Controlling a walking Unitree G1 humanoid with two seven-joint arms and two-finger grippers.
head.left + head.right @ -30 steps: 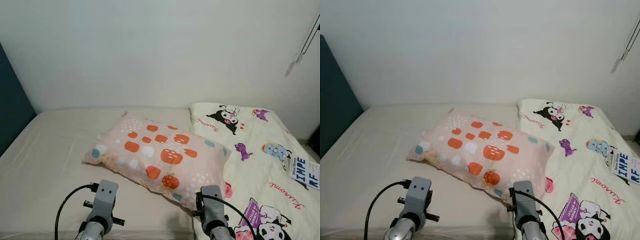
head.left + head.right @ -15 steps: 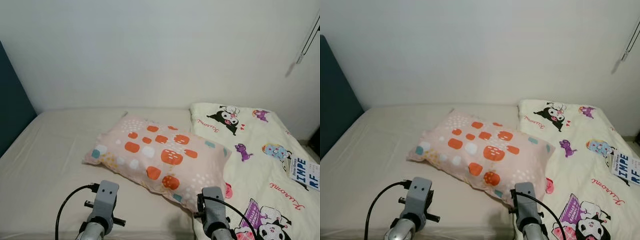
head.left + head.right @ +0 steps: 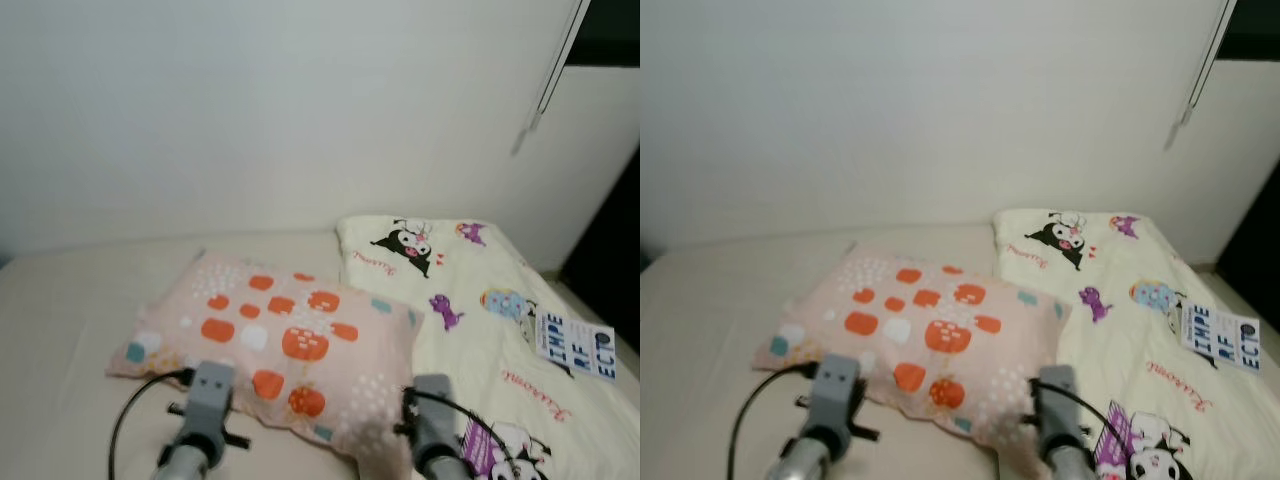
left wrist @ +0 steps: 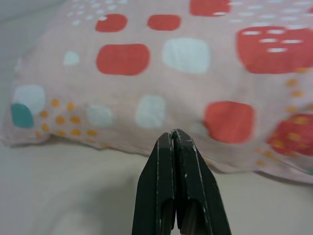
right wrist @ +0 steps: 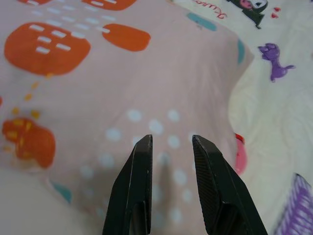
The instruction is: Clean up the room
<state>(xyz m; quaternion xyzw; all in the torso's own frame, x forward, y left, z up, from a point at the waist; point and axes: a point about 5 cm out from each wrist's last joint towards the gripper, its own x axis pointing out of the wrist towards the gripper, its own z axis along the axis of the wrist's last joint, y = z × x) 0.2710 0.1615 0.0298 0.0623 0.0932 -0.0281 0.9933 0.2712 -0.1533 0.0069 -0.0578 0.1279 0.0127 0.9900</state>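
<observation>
You are facing a bed (image 3: pixel 60 300) covered in a plain cream sheet, set against a white wall (image 3: pixel 250 110). The head views are slightly blurred.

On the right half of the bed lies a cream blanket (image 3: pixel 480 330) printed with cartoon figures and pink script. It runs from the wall end down past your right arm. A white book with dark block letters (image 3: pixel 577 347) sits near its far right edge.

A pink pillow (image 3: pixel 270 335) with orange, white and teal patches lies across the middle of the bed. Its right end overlaps the blanket's left border.

Your left gripper (image 4: pixel 174 139) is held low, just short of the pillow's near long edge. Its two black fingers (image 4: pixel 164 181) are pressed together with nothing between them. The tips point at the pillow's lower seam; bare sheet lies below and to either side of them. In the head view the silver wrist (image 3: pixel 203 400) shows with a black cable (image 3: pixel 130 425) looped beside it.

Your right gripper (image 5: pixel 171 142) is poised over the pillow's right end. Its fingers (image 5: pixel 137 186) stand apart with a clear gap, holding nothing. White-dotted pillow fabric lies directly beyond the tips. The blanket, with a purple cat print (image 5: pixel 279 61), lies off to the outer side of the right finger. Whether the tips touch the fabric cannot be told.
</observation>
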